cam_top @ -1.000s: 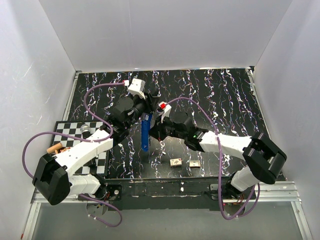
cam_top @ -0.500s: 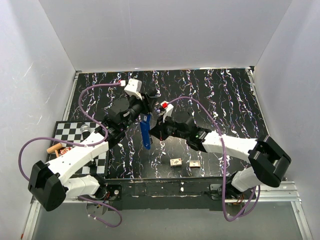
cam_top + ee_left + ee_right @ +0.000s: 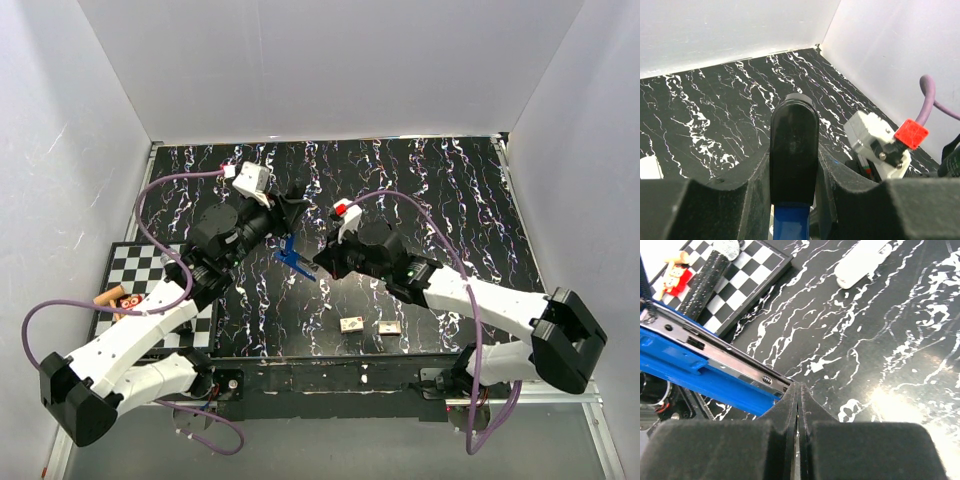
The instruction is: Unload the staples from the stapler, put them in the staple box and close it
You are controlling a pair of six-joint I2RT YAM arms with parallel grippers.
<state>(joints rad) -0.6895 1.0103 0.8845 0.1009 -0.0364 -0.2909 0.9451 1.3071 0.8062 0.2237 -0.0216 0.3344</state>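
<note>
There is one stapler (image 3: 297,262), blue with a black end, held clear of the dark marbled bench (image 3: 450,190) and tilted. It lies between the two hands.

The left hand (image 3: 286,228) pinches the stapler's black end. In the left wrist view that end (image 3: 794,145) sits tight between the two fingers (image 3: 760,190), with the blue body showing just below it.

The right hand (image 3: 798,390) meets the stapler from the other side. Its two fingers (image 3: 775,415) are pressed flat together with no gap. Their tips lie right at the end of the stapler's bare metal rail (image 3: 725,360), which runs along the top of the blue channel. I cannot tell whether anything is nipped between them.

Two small pale rectangular pieces (image 3: 351,324) lie flat on the bench nearer the arm bases than the stapler. They sit close side by side but apart.

To the left of the stapler is one checkerboard (image 3: 150,290). On it the right wrist view shows one black rod with a silvery cap (image 3: 705,282) and one small red toy figure (image 3: 674,274).

One white oblong object (image 3: 860,262) lies on the bench beyond the stapler in that view.
</note>
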